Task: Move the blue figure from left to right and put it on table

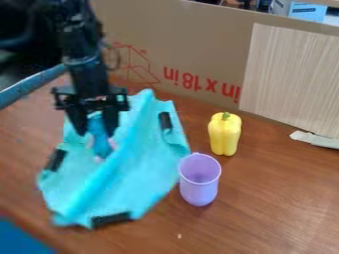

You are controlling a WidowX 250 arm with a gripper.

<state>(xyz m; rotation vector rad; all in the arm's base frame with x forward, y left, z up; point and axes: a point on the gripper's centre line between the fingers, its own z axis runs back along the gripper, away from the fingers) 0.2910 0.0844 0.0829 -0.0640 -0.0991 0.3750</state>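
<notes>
The black gripper (96, 130) hangs down from the upper left over the far left part of a turquoise cloth (142, 158). Directly at its lower end is the blue figure (100, 141), long and narrow, its upper part partly hidden by the gripper and its lower end towards the camera. Small pinkish parts show at the figure's sides and bottom. Whether the figure is held or touches the cloth, I cannot tell. Brown wooden table (271, 198) surface extends to the right of the cloth.
A purple cup (198, 186) stands against or very near the cloth's right edge, with a yellow pepper (225, 134) behind it. Black strips lie on the cloth. A cardboard wall (198, 54) with a wood-patterned panel (291, 79) bounds the back; a whitish scrap (314, 139) lies at the right.
</notes>
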